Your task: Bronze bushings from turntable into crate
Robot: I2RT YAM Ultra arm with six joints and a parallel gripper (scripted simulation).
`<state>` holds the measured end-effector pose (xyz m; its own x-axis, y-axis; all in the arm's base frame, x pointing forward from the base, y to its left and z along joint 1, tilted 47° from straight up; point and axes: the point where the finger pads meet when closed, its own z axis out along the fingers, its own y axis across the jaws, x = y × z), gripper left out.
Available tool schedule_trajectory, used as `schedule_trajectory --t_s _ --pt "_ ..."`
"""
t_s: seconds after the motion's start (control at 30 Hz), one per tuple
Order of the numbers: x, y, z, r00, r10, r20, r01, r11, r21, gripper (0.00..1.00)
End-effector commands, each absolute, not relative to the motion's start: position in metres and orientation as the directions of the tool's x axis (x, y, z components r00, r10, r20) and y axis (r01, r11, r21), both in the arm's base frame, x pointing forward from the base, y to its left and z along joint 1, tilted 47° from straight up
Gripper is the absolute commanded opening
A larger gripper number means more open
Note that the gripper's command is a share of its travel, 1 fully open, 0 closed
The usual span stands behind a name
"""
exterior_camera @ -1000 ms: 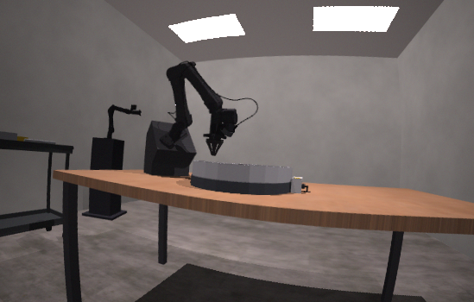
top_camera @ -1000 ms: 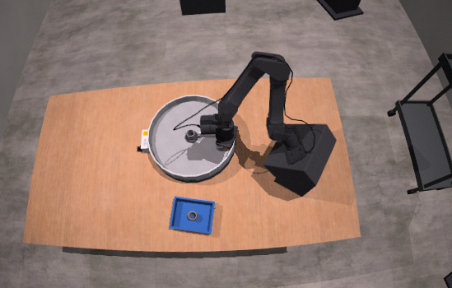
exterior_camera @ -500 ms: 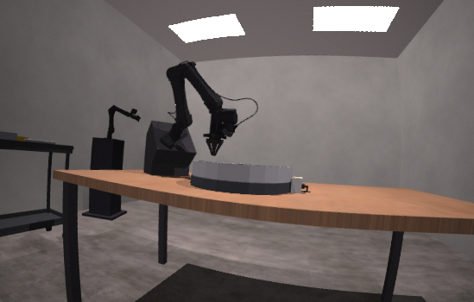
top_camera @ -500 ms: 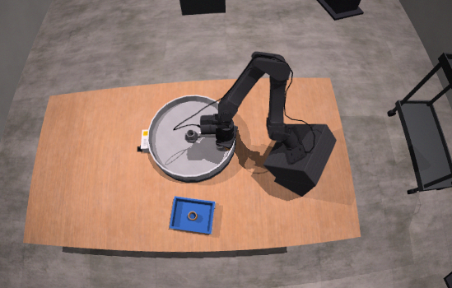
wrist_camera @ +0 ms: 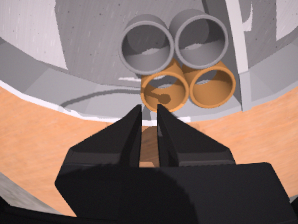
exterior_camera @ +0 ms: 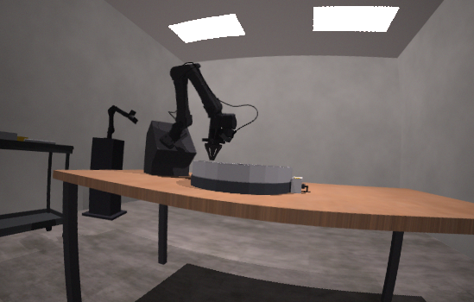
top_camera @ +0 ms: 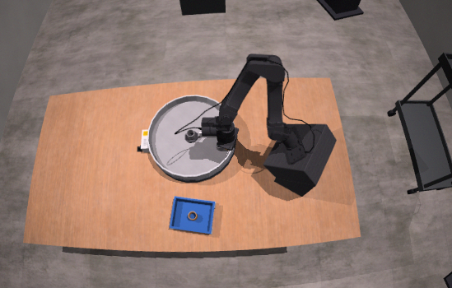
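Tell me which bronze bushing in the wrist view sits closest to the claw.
The left bronze bushing, right ahead of the claw. The other bronze bushing sits to its right, and the two steel bushings lie farther off.

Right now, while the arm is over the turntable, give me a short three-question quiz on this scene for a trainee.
1. True or false: the crate already holds one bronze bushing.
2. In the wrist view, how many loose bronze bushings lie in the cluster on the turntable? A one, B two, C three.
3. Fill in: the gripper, fingers nearly together, holds ____.

Key: 1 true; 2 B; 3 nothing.
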<state>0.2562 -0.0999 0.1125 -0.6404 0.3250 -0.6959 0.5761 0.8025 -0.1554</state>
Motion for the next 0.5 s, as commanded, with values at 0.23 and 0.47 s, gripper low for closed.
schedule_trajectory --t_s 0.23,0.47 --pt "0.2720 -0.0974 0.1295 -0.600 0.310 -0.737 0.568 0.814 -0.121 0.13" --pt "0.2720 -0.0974 0.1296 -0.600 0.310 -0.738 0.568 0.814 -0.121 0.13"
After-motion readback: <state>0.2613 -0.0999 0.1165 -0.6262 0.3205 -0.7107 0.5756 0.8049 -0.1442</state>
